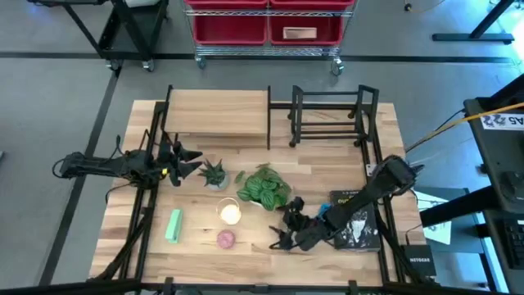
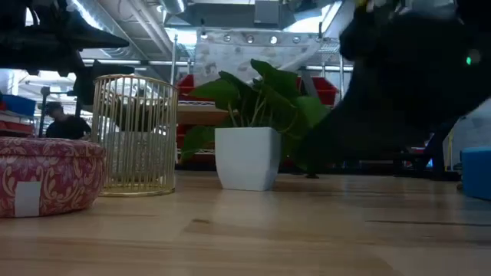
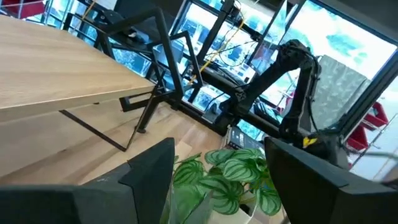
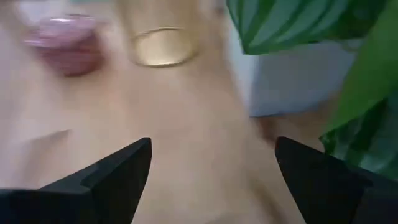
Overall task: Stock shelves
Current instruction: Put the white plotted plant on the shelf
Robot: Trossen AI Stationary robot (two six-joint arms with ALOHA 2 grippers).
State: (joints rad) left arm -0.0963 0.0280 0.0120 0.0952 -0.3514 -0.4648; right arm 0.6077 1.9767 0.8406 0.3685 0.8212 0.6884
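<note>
The wood-topped shelf (image 1: 218, 115) and the black open-frame rack (image 1: 331, 116) stand at the table's far side. My left gripper (image 1: 185, 161) hovers open near the shelf's front left leg, just left of a small spiky plant (image 1: 214, 174). My right gripper (image 1: 285, 223) is open and low over the table, right of a gold wire holder (image 1: 230, 214) and a pink patterned tin (image 1: 226, 238), and just near of a leafy plant in a white pot (image 1: 264, 187). In its wrist view, bare table shows between the fingers of my right gripper (image 4: 211, 168).
A green bar (image 1: 173, 225) lies near the table's left front. A dark book (image 1: 358, 220) lies under my right arm. A wheeled cart with red bins (image 1: 268, 24) stands beyond the table's far edge. Bare wood lies along the near edge.
</note>
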